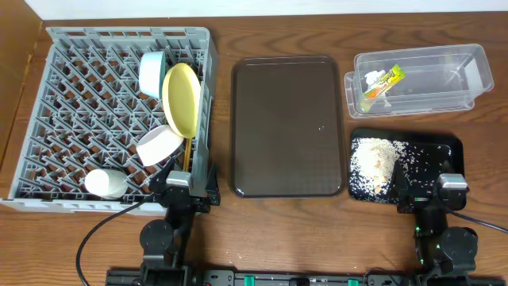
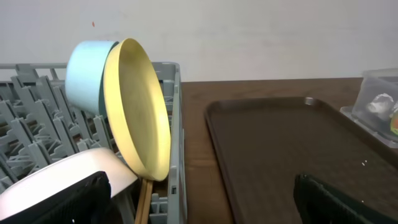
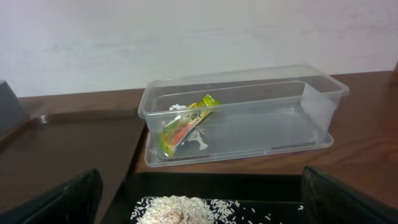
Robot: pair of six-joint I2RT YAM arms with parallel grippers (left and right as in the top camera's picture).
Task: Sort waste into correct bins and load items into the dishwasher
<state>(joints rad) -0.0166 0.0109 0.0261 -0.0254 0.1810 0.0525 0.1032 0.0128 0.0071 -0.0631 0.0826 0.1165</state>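
Left end effector [image 1: 189, 191] and right end effector [image 1: 431, 193] are held wide, empty. Dish rack [image 1: 79, 111] beside serving tray [image 1: 287, 127] is loaded, wrapper [image 1: 382, 83] binned and rice [image 1: 373, 163] on the black tray; only withdrawal is judged outstanding.

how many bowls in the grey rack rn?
2. A small light blue bowl stands on edge toward the back of the grey plastic dish rack, against the round pale yellow plate; a white bowl lies nearer the front. None looks hidden.
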